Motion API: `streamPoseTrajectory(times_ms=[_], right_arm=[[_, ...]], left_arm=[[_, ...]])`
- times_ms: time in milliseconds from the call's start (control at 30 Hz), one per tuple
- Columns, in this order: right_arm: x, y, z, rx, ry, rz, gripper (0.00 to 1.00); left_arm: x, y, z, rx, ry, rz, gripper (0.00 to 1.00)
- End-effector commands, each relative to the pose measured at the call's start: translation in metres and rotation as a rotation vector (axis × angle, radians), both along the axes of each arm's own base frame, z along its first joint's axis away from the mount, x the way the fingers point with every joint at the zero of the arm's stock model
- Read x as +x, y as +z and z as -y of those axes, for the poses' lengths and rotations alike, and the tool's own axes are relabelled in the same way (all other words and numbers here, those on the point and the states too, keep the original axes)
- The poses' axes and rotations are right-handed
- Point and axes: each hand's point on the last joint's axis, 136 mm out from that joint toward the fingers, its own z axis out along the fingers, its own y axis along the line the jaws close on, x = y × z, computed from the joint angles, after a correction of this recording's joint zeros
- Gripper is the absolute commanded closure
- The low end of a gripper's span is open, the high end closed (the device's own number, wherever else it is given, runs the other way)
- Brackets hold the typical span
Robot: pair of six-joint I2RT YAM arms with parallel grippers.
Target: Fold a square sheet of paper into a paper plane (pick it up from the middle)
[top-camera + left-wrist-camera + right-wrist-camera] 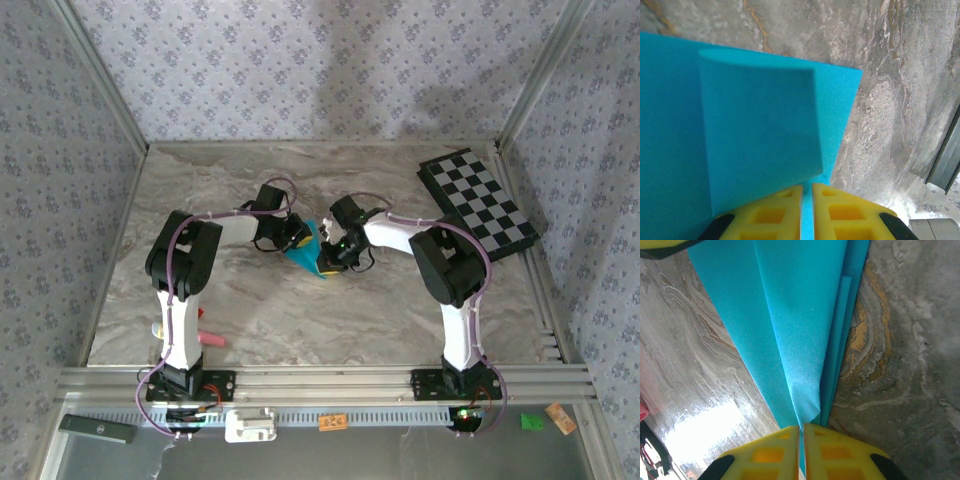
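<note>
While the paper (303, 251) sits between your two arms near the middle of the table (300, 320), it is already creased into overlapping layers that narrow toward one end. You are partway through the folding, not at the pick-up. Whether it rests on the surface or hangs just above it, you cannot tell from here.

Your left gripper (807, 189) has its yellow fingers slightly apart over the sheet, with a folded flap lying just ahead of them. Your right gripper (801, 429) is slightly open at the narrow end, where several layers meet.

The next move likely calls for pressing or turning a fold. Keep both grippers steady so the layers stay aligned and the thin sheet does not tear between them.

The checkered board (480, 203) lies well apart at the far right corner. A pink object (211, 340) lies beside your left arm's base. Neither blocks the work, though the two wrists are crowded close together.
</note>
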Motion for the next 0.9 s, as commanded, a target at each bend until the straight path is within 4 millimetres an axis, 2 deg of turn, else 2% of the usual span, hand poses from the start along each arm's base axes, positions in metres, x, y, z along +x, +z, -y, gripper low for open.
streamPoseTrajectory(times_ms=[0,300,567,667,800,867], right_arm=[[-0.026,0.002,0.009,-0.028,0.039,-0.068,0.88],[-0.043,-0.006,0.019,-0.06,0.066,-0.101,0.88],[-0.041,-0.013,0.026,-0.098,0.049,-0.092,0.88],[-0.034,0.003,0.019,-0.053,0.055,-0.044,0.88],[-0.017,0.039,0.002,0.049,0.051,0.065,0.88],[-0.009,0.044,-0.003,0.059,0.046,0.089,0.88]], left_arm=[[-0.031,-0.066,-0.034,0.183,0.056,-0.183,0.86],[-0.033,-0.07,-0.036,0.188,0.063,-0.198,0.86],[-0.033,-0.069,-0.035,0.183,0.058,-0.198,0.87],[-0.033,-0.068,-0.034,0.181,0.055,-0.198,0.87],[-0.034,-0.067,-0.033,0.173,0.051,-0.198,0.87],[-0.034,-0.067,-0.033,0.17,0.05,-0.198,0.87]])
